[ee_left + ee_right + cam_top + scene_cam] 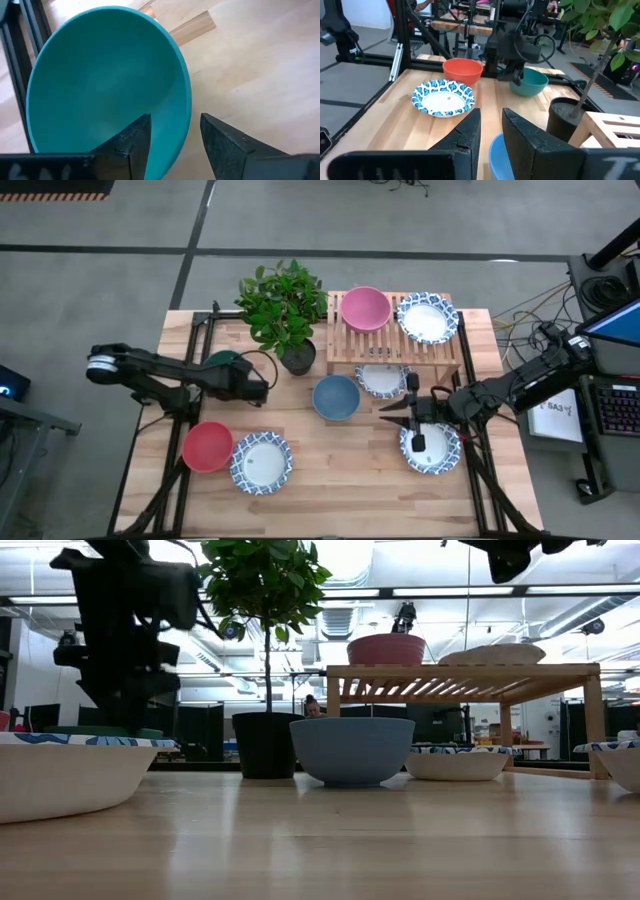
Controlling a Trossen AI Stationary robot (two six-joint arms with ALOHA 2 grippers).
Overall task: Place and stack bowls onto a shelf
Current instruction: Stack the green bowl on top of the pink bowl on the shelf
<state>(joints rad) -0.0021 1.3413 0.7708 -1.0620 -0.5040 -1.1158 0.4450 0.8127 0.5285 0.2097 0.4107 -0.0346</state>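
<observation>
The dark green bowl (221, 359) (105, 85) (530, 83) sits at the table's far left. My left gripper (240, 378) (175, 130) is above it, open, with one finger inside the bowl and one outside its rim. My right gripper (398, 408) (491, 122) is nearly closed, above the table between the blue bowl (336, 397) and a white patterned bowl (430, 450). The wooden shelf (395, 348) holds the pink bowl (365, 308) and a white patterned bowl (428, 317). My left gripper stands astride the dark green bowl's rim (188, 117), coming from above and pointing down. The gap between the fingers is wider than the bowl's wall. I cannot tell whether either finger touches the bowl.
A potted plant (290, 320) stands left of the shelf. Another white patterned bowl (383, 379) lies at the shelf's near edge. The red bowl (208, 446) and a white patterned bowl (262, 461) sit near the table's front left. Bare wood lies at the front middle.
</observation>
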